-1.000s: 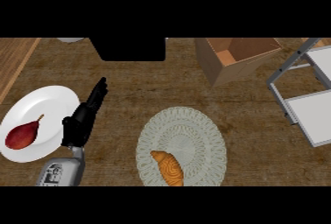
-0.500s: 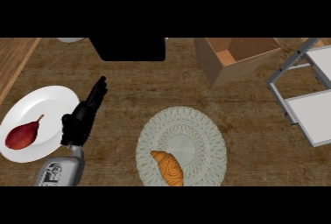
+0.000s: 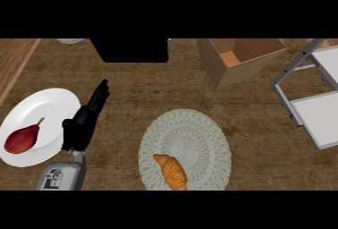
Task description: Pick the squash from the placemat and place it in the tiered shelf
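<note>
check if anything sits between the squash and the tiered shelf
Nothing visible does. The squash lies on the placemat; bare counter runs from there to the tiered shelf at right. The cardboard box sits farther back, off that line.

**Counts on the Counter**

One squash (image 3: 172, 171) was seen, on one placemat (image 3: 191, 134). One pear (image 3: 22, 138) was counted, on one white plate (image 3: 56, 100). One cardboard box (image 3: 238, 60), one tiered shelf (image 3: 315, 96) and one hand (image 3: 82, 125) were noted.

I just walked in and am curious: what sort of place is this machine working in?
Probably a kitchen counter: a dark wood-grain counter holds a white plate with a red pear, and a woven placemat with an orange squash. A grey tiered shelf stands at the right.
</note>
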